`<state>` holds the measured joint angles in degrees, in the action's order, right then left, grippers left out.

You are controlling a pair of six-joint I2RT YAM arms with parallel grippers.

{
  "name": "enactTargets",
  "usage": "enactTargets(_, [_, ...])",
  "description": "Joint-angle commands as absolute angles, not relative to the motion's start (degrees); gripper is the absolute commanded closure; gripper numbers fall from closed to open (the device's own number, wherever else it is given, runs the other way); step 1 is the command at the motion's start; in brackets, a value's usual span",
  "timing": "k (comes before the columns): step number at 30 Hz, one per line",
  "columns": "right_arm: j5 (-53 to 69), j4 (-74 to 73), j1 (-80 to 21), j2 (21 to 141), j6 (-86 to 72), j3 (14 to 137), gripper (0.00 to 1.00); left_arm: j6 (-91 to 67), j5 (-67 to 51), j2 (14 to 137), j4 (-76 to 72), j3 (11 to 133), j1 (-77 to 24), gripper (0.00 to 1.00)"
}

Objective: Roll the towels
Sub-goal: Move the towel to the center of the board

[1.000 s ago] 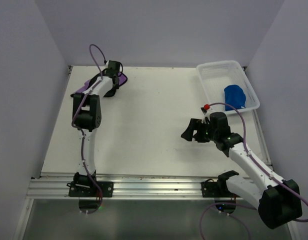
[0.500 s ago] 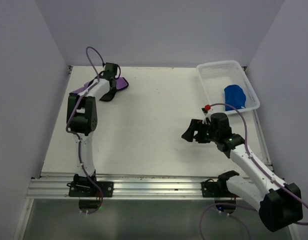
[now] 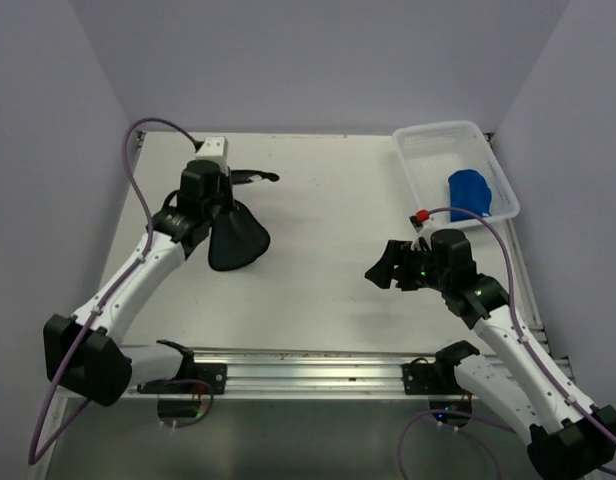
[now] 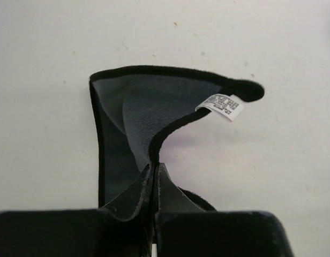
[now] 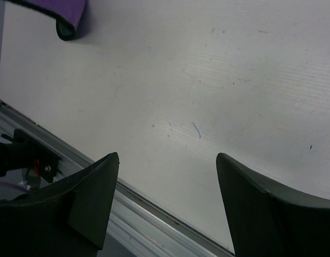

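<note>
Towels lay well apart on my feeds. Nearest the bases, the right gripper (image 5: 167, 159) hung over the white tabletop (image 3: 328, 230) with its jaws spread and nothing between them. Further in on the left, the left gripper (image 4: 154, 170) had its fingers pressed together on an edge of the soft purple-and-black cloth towel (image 3: 238, 240); the pinched part was hidden between them. From above only its black side showed, fanned out from the wrist, and I could not tell whether it touched the table. The left wrist camera gave me a dark grey face with a black border and a small white printed tag (image 4: 221, 105), its print too small to read. The right wrist camera caught just a purple corner, cut off by the frame's edge. Farthest off, at the right rear corner, the white plastic mesh basket (image 3: 428, 140) held the bright blue cloth towel (image 3: 468, 192), bunched up; whether it was rolled I could not make out.
</note>
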<state>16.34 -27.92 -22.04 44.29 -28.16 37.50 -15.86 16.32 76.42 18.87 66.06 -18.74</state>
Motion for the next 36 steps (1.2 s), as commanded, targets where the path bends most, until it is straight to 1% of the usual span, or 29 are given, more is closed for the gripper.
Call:
enactTargets(1, [15.82, -33.13, -23.20, 42.37, -30.14, 40.43, 0.23, -16.09, 9.77, 65.62, 17.23, 56.44, -21.44, 1.00])
enactTargets(4, [15.82, -34.80, -23.55, 40.44, -31.46, 41.13, 0.23, -14.60, 3.89, 56.47, 16.00, 50.11, -22.59, 1.00])
enactTargets(6, [15.56, -35.68, -23.55, 40.25, -31.99, 41.83, 0.23, -14.24, -2.87, 54.15, 15.82, 46.69, -22.76, 1.00])
enactTargets(9, [14.33, -36.47, -23.55, 40.60, -32.78, 42.80, 0.23, -15.73, -6.50, 52.74, 13.63, 42.04, -24.69, 1.00])
enactTargets(12, [13.62, -36.48, -23.55, 41.31, -33.22, 42.98, 0.23, -17.75, -4.84, 55.45, 11.25, 41.13, -30.13, 1.00])
enactTargets(13, [13.54, -36.30, -23.55, 41.40, -33.40, 42.89, 0.23, -19.15, -2.83, 57.81, 10.90, 41.65, -33.19, 1.00])
enactTargets(18, [13.62, -34.19, -23.55, 42.62, -33.75, 41.05, 0.23, -22.76, -0.27, 64.85, 5.64, 42.45, -42.26, 1.00])
enactTargets(19, [13.54, -34.10, -23.55, 42.89, -33.66, 40.87, 0.23, -23.11, -0.18, 67.21, 4.15, 42.63, -45.67, 1.00])
enactTargets(20, [13.45, -34.01, -23.64, 43.15, -33.31, 40.52, 0.23, -23.64, 2.61, 68.37, 3.26, 42.97, -47.53, 1.00])
enactTargets(25, [12.31, -34.01, -23.56, 44.82, -30.59, 39.38, 0.23, -22.59, 4.04, 76.53, 0.97, 44.65, -58.68, 1.00])
enactTargets(26, [12.22, -34.10, -23.64, 44.91, -30.32, 39.03, 0.23, -22.33, 4.65, 77.60, 0.97, 44.82, -60.02, 0.98])
enactTargets(28, [11.78, -33.84, -23.64, 44.83, -30.06, 38.59, 0.24, -22.59, 5.71, 79.36, 0.97, 44.56, -63.61, 0.83])
enactTargets(29, [10.91, -33.66, -23.64, 44.65, -30.32, 37.97, 0.24, -23.55, 8.58, 79.45, 0.97, 43.69, -64.76, 0.74])
enactTargets(30, [9.77, -33.92, -23.56, 44.30, -30.84, 37.79, 0.24, -24.42, 10.61, 79.19, 0.97, 42.99, -67.30, 0.69])
enactTargets(32, [6.79, -34.19, -23.64, 43.25, -31.81, 37.01, 0.24, -27.14, 15.44, 76.48, -1.75, 40.19, -69.42, 0.62])
enactTargets(33, [5.72, -34.45, -23.64, 42.81, -32.51, 36.74, 0.24, -28.03, 16.77, 75.16, -2.11, 39.12, -70.22, 0.60])
enactTargets(34, [4.58, -34.45, -23.64, 42.45, -33.04, 36.48, 0.25, -28.73, 17.66, 72.36, -2.89, 38.15, -71.44, 0.59])
enactTargets(35, [3.96, -34.02, -23.64, 42.02, -33.57, 35.69, 0.26, -29.61, 18.36, 71.20, -3.25, 36.67, -71.89, 0.55])
enactTargets(36, [2.91, -33.58, -23.64, 41.84, -34.71, 35.25, 0.27, -29.71, 18.11, 70.23, -3.77, 36.22, -72.16, 0.53])
